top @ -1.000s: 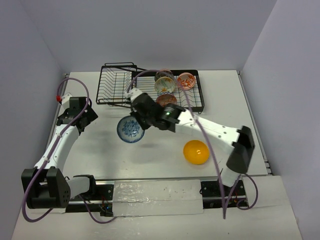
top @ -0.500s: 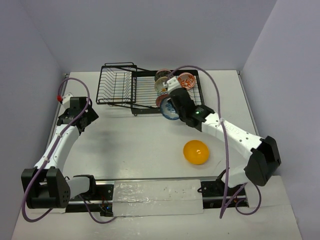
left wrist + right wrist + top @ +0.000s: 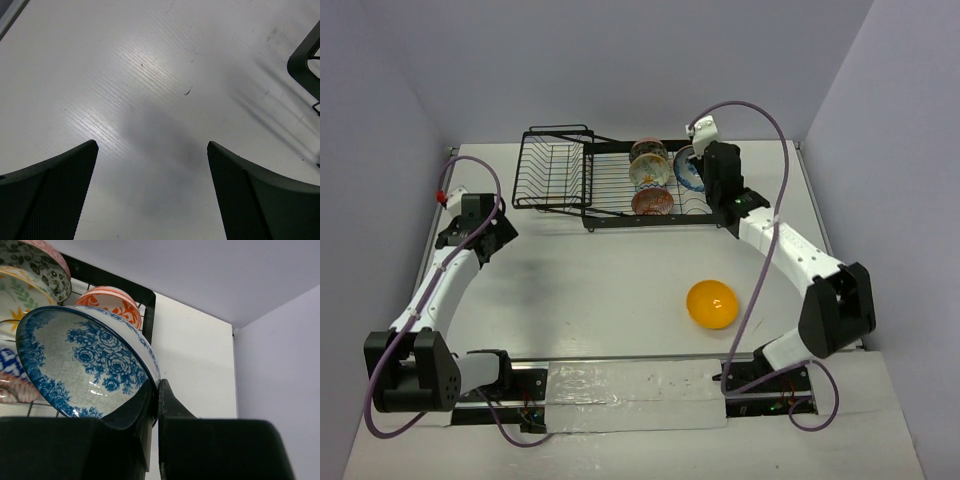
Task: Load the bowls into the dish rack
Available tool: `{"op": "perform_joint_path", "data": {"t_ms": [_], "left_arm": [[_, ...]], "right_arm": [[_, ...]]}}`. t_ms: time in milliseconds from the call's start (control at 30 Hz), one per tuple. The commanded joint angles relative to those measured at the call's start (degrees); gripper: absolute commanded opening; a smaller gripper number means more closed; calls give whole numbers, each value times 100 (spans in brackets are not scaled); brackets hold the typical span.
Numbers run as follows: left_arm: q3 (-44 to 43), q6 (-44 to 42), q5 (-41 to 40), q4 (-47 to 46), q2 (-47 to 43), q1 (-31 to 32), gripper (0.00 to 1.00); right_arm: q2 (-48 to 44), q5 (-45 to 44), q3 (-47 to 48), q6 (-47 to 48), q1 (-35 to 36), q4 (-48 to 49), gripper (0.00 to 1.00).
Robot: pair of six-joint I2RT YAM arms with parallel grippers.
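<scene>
Right gripper (image 3: 156, 392) is clenched on the rim of the blue bowl (image 3: 85, 360), a thin edge pinch with the bowl tilted on its side. The bowl is at the right end of the rack (image 3: 555, 175), just beside the floral bowl (image 3: 112, 302). Can't tell if it touches the wires yet.

Risks as I see them:
- The pinch is on the rim only, so the bowl could pivot or slip out if it snags on a wire.
- There's little gap to the floral bowl. Coming down off-line could clip it or tip it over.
- Letting go before the bowl sits between dividers could let it roll or fall flat.

Rack contents:
- The grey bowl (image 3: 648, 152), leaf bowl (image 3: 650, 173) and pink bowl (image 3: 652, 201) sit in a row mid-rack, on edge.
- The floral bowl is at the right end.
- The basket section at the left end holds nothing.

The yellow bowl (image 3: 711, 304) sits on the table (image 3: 590, 300), well apart from the rack, not loaded yet.

Left gripper (image 3: 151, 145) has its fingers spread, grasps nothing and hangs over bare table near the rack's left corner.
</scene>
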State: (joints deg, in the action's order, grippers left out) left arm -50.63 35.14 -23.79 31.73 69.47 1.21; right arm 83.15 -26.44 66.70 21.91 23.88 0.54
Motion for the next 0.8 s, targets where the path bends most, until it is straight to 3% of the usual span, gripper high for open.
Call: {"op": "perform_joint_path", "data": {"t_ms": [0, 400, 767], "left_arm": [[-228, -103, 59, -132, 119, 19, 96], [-175, -191, 129, -254, 5, 19, 91], [-157, -191, 6, -255, -65, -33, 91]], "right_arm": [[394, 358, 379, 418, -252, 992, 0], [1370, 1658, 906, 376, -1069, 1598, 0], [2353, 2617, 1232, 270, -1359, 2574, 0]]}}
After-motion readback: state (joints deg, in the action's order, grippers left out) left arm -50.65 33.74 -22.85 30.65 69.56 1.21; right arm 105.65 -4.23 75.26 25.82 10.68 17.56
